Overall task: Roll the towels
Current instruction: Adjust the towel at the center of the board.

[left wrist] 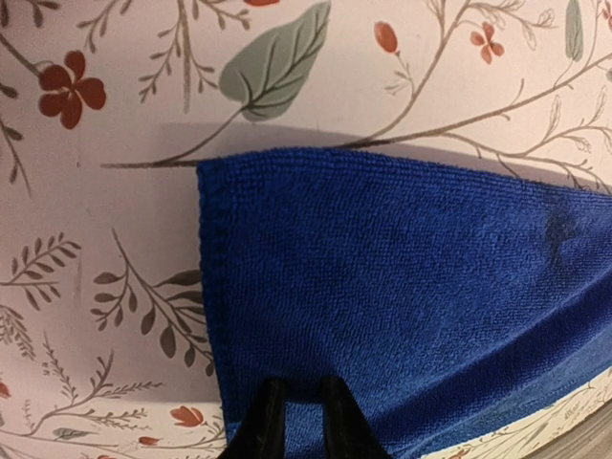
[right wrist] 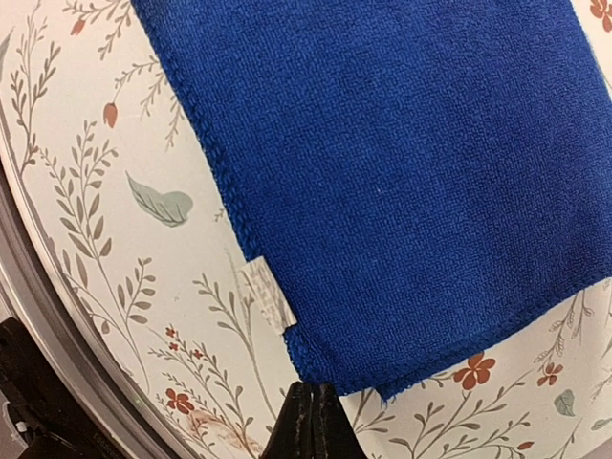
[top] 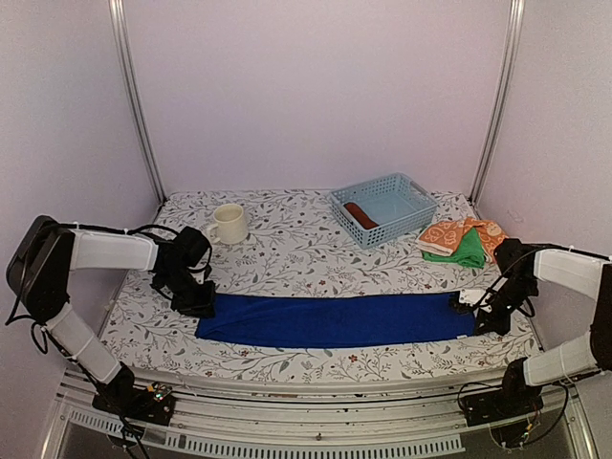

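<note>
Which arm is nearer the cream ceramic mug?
Left. The left arm sits just in front of the cream ceramic mug; the right arm is far off at the royal-blue cloth towel's opposite end.

One blue towel, one rust-brown object, one orange-patterned towel, one green towel, one basket, one mug.

The table is seen from above, from 6 o'clock. The blue towel is shared: its ends, at 8 and 4 o'clock, are viewed closely from the wrists.
</note>
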